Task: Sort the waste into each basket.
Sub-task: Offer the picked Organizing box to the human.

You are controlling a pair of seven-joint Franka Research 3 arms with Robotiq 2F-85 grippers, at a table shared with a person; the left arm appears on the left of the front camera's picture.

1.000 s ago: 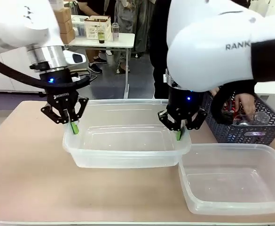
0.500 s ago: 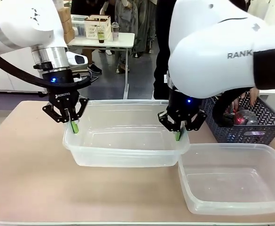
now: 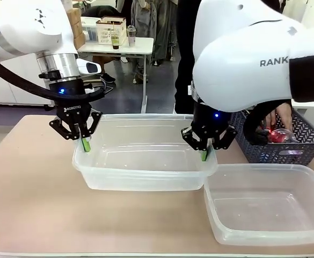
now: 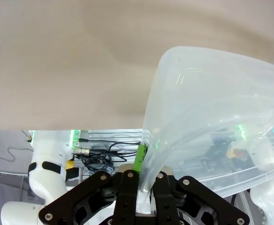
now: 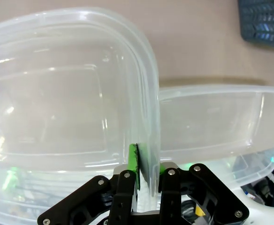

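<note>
Of two clear plastic baskets, one is held up above the table and the other stands on it. The nearer-left basket (image 3: 140, 180) is held at both ends. My left gripper (image 3: 85, 145) is shut on its left rim, which shows pinched between the green pads in the left wrist view (image 4: 144, 180). My right gripper (image 3: 204, 155) is shut on its right rim (image 5: 146, 168). The second basket (image 3: 253, 167) sits empty at the front right, touching the first (image 5: 211, 122). The waste, a red can (image 3: 276, 135) and clear bottles, lies in a dark lattice basket (image 3: 285, 153), where a person's hand (image 3: 283, 115) reaches in.
The dark lattice basket stands at the table's right far edge, behind the second basket, and its corner shows in the right wrist view (image 5: 263, 21). Bare tan tabletop (image 3: 28, 183) lies to the left and front. A white side table stands in the background.
The person's hand has shifted inside the dark lattice basket and now sits over a red can. Both grippers keep their hold on the basket rim, almost unmoved.
</note>
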